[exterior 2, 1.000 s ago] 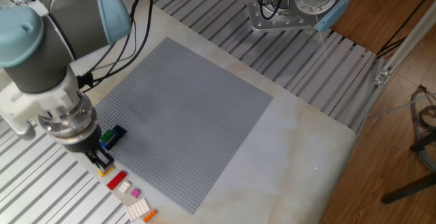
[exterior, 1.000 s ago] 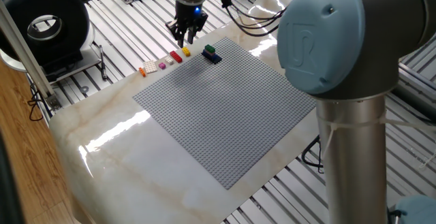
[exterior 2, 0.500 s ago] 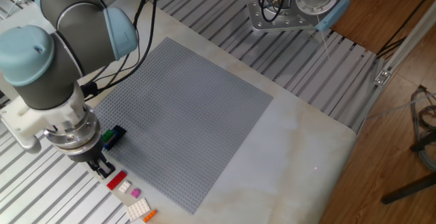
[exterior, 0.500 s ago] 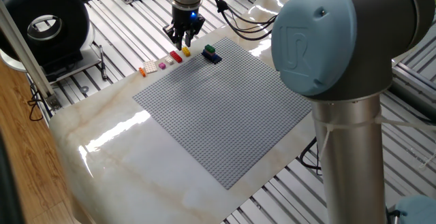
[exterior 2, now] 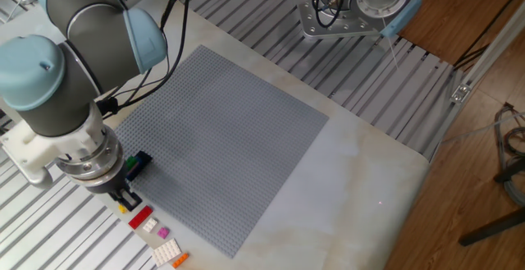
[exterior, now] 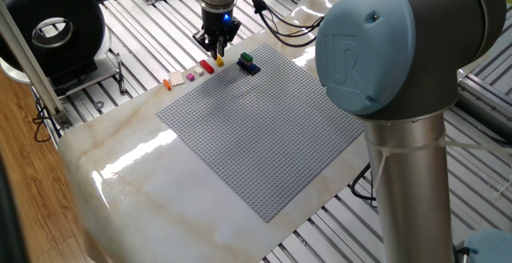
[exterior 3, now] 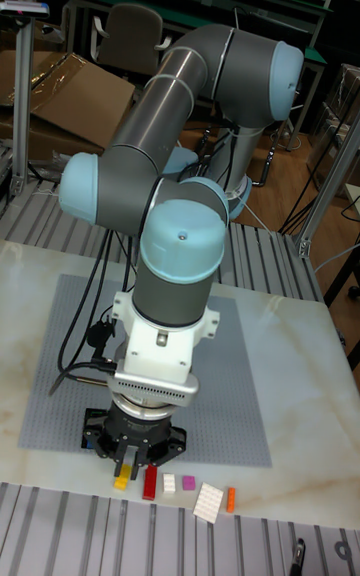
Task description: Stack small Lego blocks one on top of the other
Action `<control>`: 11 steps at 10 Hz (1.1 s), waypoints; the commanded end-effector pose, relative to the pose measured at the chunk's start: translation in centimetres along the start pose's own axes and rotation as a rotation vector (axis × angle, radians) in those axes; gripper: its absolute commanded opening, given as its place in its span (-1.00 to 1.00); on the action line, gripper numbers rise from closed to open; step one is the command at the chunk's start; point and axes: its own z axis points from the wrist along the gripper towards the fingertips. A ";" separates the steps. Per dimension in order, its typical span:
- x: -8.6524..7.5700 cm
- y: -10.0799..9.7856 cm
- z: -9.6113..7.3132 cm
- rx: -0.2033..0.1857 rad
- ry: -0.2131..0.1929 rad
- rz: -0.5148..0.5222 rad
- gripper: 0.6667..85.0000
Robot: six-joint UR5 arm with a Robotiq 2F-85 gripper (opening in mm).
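- The claw (exterior: 217, 51) hangs right over the yellow brick (exterior 3: 121, 481) at the far end of the loose row; to lift it cleanly, I reckon the fingers should straddle its short sides and not nudge the red brick (exterior 3: 151, 481) just beside it.
- Its fingers look to be just above the yellow one, though I cannot tell if they touch it.
- The green brick (exterior: 246, 57) already sits on the dark one (exterior: 252, 68) at the grey plate's (exterior: 264, 127) corner.
- The arm reaches down with its wrist vertical.

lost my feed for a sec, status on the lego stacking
Gripper low over yellow brick, fingers not yet around it, grip unconfirmed. Green brick on navy brick on baseplate. Red brick beside. Nothing blocking.
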 end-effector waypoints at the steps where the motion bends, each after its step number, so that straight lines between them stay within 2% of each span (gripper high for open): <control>1: 1.2 -0.8 -0.6 0.028 0.040 0.024 -0.64; 2: 1.1 -1.2 -0.6 0.040 0.038 0.023 -0.70; 5: 0.7 -1.0 -1.0 0.022 0.027 0.031 -0.70; 11: 0.5 -1.2 -1.3 0.032 0.017 0.028 -0.71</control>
